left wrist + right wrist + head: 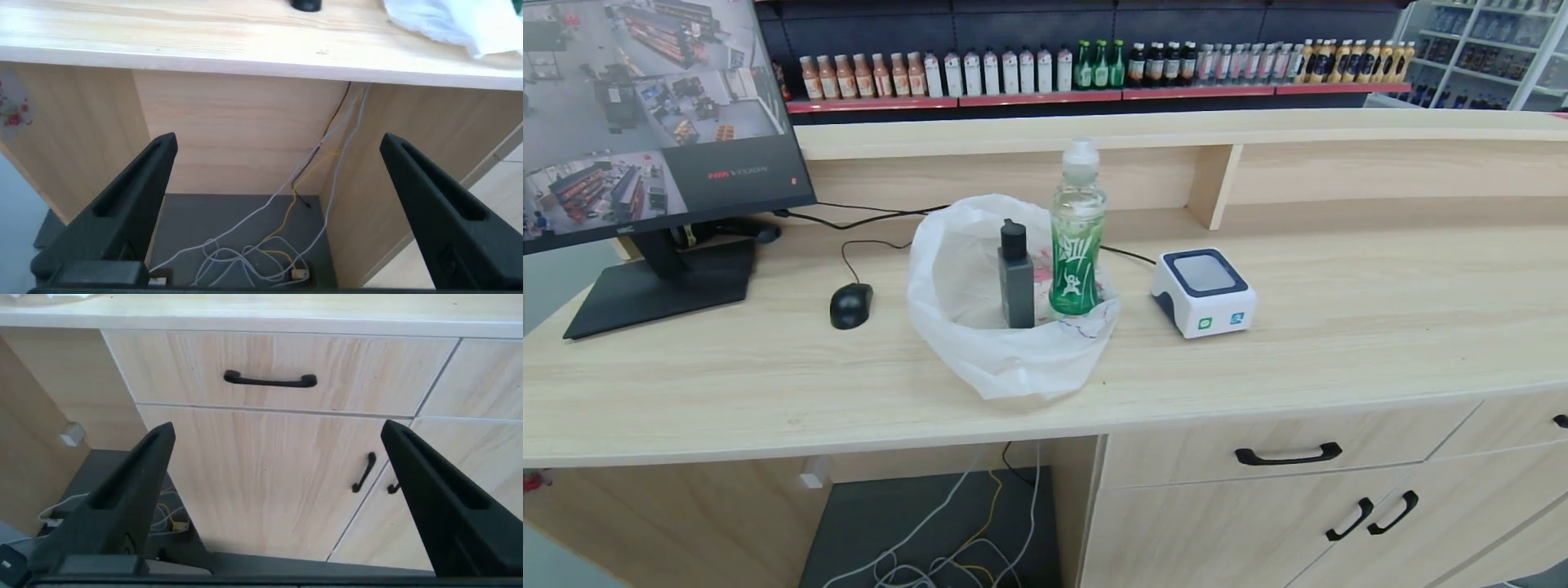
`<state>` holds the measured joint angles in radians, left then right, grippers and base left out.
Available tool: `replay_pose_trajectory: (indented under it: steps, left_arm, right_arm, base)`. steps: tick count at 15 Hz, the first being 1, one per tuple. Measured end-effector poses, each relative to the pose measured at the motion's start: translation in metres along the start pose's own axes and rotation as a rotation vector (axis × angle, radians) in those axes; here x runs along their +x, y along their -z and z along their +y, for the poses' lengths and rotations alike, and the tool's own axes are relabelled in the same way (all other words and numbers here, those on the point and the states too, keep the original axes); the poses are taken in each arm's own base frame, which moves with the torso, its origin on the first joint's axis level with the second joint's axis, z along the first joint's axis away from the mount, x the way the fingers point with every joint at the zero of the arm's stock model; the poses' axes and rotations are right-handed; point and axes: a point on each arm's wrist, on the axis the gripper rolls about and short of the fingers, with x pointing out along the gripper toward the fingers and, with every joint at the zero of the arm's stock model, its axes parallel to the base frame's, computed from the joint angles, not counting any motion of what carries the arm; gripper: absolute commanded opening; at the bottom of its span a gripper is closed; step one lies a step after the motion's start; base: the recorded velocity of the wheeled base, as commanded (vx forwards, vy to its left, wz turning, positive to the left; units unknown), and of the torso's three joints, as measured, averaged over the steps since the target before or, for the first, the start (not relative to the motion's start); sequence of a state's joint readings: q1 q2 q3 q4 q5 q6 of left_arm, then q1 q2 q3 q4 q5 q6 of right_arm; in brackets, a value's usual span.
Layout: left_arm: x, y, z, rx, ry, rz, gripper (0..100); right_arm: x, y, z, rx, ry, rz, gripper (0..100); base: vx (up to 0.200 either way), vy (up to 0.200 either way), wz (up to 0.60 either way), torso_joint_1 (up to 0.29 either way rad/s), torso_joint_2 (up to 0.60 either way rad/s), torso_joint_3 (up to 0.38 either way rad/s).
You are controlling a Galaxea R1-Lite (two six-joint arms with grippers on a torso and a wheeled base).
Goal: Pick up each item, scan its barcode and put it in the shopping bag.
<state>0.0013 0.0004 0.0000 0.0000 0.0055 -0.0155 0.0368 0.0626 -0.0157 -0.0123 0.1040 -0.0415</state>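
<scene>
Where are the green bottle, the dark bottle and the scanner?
green bottle (1076, 273), head view, on its green label.
dark bottle (1017, 292), head view, on its grey body.
scanner (1205, 274), head view, on its top window.

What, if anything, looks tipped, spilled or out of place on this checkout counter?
Nothing stands out. The green drink bottle and the dark grey bottle both stand upright in the open white shopping bag. The barcode scanner sits flat beside the bag, and the wooden counter shows no spill.
</scene>
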Motion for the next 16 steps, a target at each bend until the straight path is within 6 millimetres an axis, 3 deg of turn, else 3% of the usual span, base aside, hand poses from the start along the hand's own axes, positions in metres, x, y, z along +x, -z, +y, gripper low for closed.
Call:
replay_pose_trajectory:
  steps: [10, 16]
  left_arm:
    - [0.0, 0.0, 0.0, 0.0, 0.0, 0.0, 100]
    - [0.0, 0.0, 0.0, 0.005, 0.001, 0.0, 100]
  right_arm:
    - [0.0, 0.0, 0.0, 0.006, 0.0, 0.001, 100]
    - [0.0001, -0.0001, 0.0, 0.004, -0.001, 0.002, 100]
  base:
    - [0.0, -0.2, 0.0, 0.003, 0.0, 0.004]
    - [0.0, 0.0, 0.0, 0.0, 0.0, 0.0]
